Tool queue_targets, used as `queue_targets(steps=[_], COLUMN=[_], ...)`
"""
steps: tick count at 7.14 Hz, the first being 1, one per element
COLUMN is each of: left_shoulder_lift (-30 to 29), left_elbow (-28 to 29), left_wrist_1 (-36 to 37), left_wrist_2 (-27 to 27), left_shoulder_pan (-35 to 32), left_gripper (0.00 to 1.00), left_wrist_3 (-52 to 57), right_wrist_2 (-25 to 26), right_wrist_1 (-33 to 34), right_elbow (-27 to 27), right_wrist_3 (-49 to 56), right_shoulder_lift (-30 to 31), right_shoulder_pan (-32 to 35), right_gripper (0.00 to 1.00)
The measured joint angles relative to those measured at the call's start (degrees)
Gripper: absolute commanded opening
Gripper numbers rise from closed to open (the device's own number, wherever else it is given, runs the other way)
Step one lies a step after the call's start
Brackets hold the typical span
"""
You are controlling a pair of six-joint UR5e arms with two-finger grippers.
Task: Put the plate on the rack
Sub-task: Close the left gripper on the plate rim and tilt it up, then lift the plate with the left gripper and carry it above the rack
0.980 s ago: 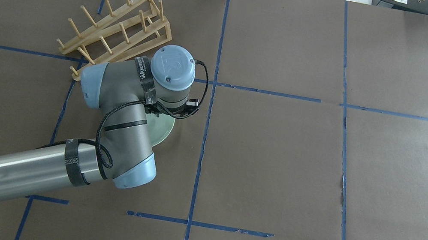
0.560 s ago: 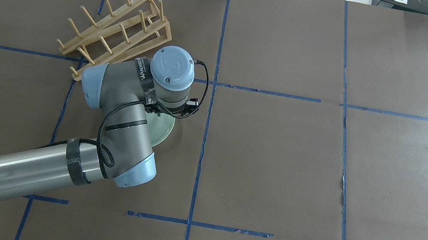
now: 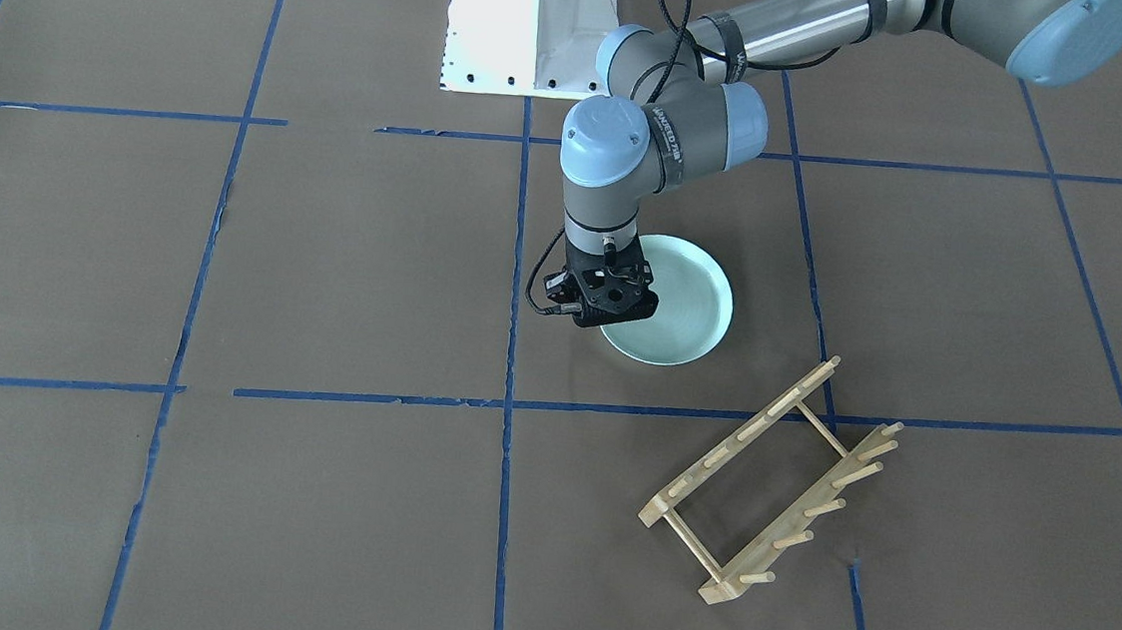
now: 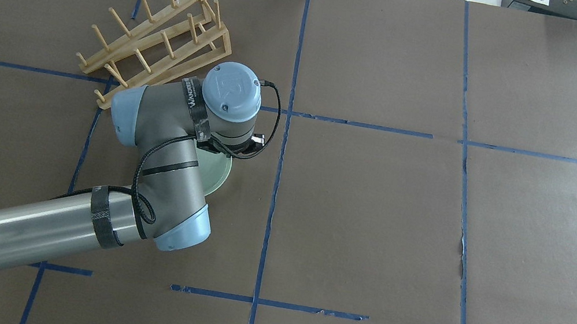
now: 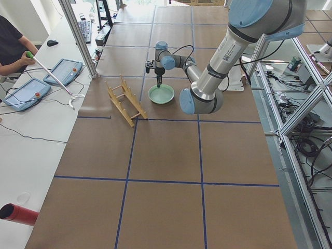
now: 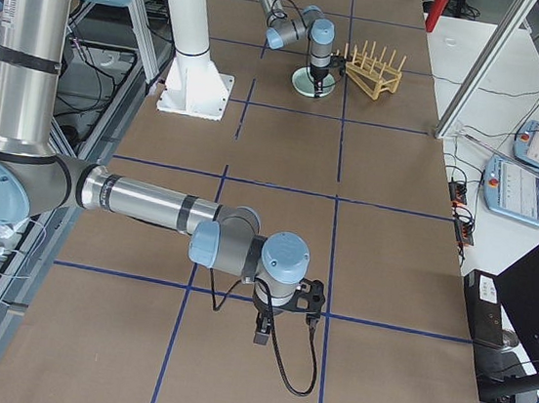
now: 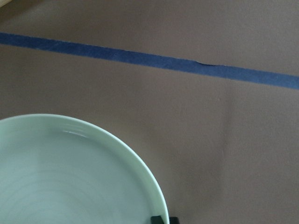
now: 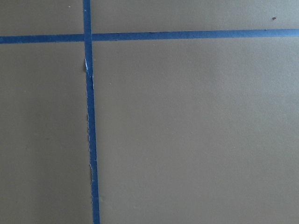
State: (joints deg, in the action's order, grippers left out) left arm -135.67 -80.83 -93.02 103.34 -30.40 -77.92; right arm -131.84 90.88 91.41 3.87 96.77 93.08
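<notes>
The pale mint-green plate (image 3: 682, 310) lies near the table's middle, also seen in the overhead view (image 4: 217, 176) and the left wrist view (image 7: 60, 177). My left gripper (image 3: 608, 325) points straight down at the plate's rim on the side toward my right arm. In the left wrist view its black fingertips (image 7: 158, 219) straddle the rim, shut on it. The light-wood rack (image 3: 768, 482) stands empty a short way beyond the plate, also in the overhead view (image 4: 159, 40). My right gripper (image 6: 263, 333) hangs over bare table far from both, and I cannot tell if it is open or shut.
The white robot base mount (image 3: 529, 27) sits at the table's near edge. Blue tape lines (image 4: 276, 183) cross the brown paper. An operator's arm (image 5: 13, 52) and tablets (image 5: 62, 78) are beyond the far edge behind the rack.
The left wrist and the plate's visible edge have shifted slightly to the left in the overhead view. The rack has not moved.
</notes>
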Motion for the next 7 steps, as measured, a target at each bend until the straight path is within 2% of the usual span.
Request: queue_targets(steps=[2, 5, 7], left_shoulder_lift=[0.26, 0.58, 2.88], left_elbow=[-4.4, -16.84, -18.81], left_wrist_1=[-3.66, -8.94, -21.73], left_wrist_2=[-0.04, -0.21, -0.26], left_shoulder_pan=[-2.52, -11.16, -18.23], left_gripper=[0.0, 0.0, 0.0], left_wrist_3=[-6.66, -16.91, -24.26], right_wrist_2=[0.0, 0.0, 0.0], right_wrist_1=[0.0, 0.0, 0.0], right_elbow=[0.0, -0.06, -0.02], right_wrist_3=[0.0, 0.0, 0.0], right_shoulder_lift=[0.0, 0.0, 0.0], right_shoulder_pan=[0.0, 0.0, 0.0], right_gripper=[1.0, 1.0, 1.0])
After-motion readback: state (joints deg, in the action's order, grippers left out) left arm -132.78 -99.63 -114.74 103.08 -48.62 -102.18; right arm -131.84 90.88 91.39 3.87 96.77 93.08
